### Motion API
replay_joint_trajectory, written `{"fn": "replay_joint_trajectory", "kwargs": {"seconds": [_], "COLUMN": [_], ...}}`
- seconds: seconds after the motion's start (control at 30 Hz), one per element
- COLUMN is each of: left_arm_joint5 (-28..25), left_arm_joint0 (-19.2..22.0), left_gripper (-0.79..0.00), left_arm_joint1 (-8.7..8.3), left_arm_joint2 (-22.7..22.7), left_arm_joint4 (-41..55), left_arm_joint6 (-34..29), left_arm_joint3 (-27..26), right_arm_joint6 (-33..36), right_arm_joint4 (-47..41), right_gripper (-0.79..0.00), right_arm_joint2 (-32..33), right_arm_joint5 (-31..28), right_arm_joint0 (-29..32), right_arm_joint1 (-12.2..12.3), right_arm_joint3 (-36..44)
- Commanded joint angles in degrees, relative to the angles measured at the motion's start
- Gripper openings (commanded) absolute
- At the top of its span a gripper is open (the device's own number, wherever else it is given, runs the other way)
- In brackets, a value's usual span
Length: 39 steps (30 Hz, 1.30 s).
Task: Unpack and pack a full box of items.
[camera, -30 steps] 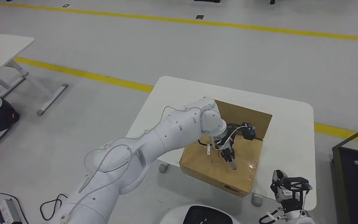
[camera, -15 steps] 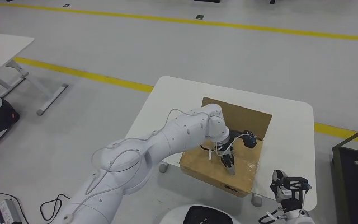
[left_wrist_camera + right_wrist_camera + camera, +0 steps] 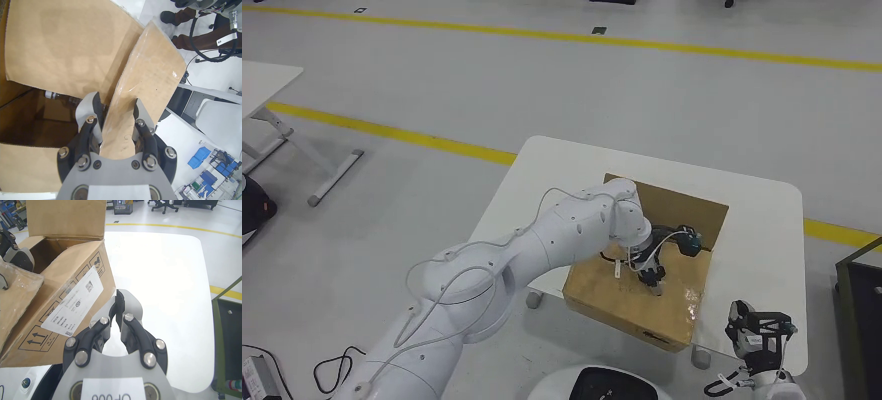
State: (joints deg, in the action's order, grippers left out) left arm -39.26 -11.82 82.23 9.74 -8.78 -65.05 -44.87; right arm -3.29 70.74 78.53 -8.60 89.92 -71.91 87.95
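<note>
At centre right of the top view, box (image 3: 607,300) sits on white table (image 3: 762,230). Left gripper (image 3: 115,111) spread, straddling a taped box flap (image 3: 155,62). Right gripper (image 3: 117,308) pressed together, empty, lower right beside box.

left hand (image 3: 116,102): fingers apart, arm extended | right hand (image 3: 118,299): fingers closed
</note>
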Motion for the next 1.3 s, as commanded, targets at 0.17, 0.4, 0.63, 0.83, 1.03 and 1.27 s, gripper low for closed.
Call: {"fn": "replay_joint_trajectory", "kwargs": {"seconds": [0.17, 0.4, 0.63, 0.83, 1.03, 1.27], "left_arm_joint5": [-1.66, -1.75, -0.48, -0.34, -0.74, 0.82], "left_arm_joint0": [2.12, 4.2, 5.09, 5.18, 3.77, 1.58], "left_gripper": [-0.785, -0.785, -0.785, -0.785, -0.717, -0.665], "left_arm_joint1": [-0.16, 0.13, 0.48, 0.11, -0.99, -2.66], "left_arm_joint2": [0.08, 0.93, 2.56, 4.41, 6.4, 8.12], "left_arm_joint4": [0.76, -3.34, -6.07, -5.59, -1.07, 0.92], "left_arm_joint6": [1.68, 4.4, 8.01, 8.25, 4.06, 0.34], "left_arm_joint3": [1.8, 3.66, 3.85, 1.88, -1.72, -8.54], "right_arm_joint6": [0.51, 0.5, 0.46, 0.62, 0.37, 0.3], "right_arm_joint4": [0.31, 0.7, 1.01, 1.06, -0.04, -1.74], "right_gripper": [-0.785, -0.785, -0.785, -0.785, -0.785, -0.785], "right_arm_joint2": [-0.23, -0.09, -0.35, -0.85, -0.51, 1.25], "right_arm_joint5": [0.62, 0.96, 0.68, -0.03, 0.17, 0.65], "right_arm_joint0": [-0.64, -1.08, -1.21, -1.36, -1.27, -1.08], "right_arm_joint1": [-0.06, -0.05, -0.07, -0.11, -0.14, -0.02], "right_arm_joint3": [-0.06, 0.5, 0.57, 0.14, -0.17, -0.36]}}
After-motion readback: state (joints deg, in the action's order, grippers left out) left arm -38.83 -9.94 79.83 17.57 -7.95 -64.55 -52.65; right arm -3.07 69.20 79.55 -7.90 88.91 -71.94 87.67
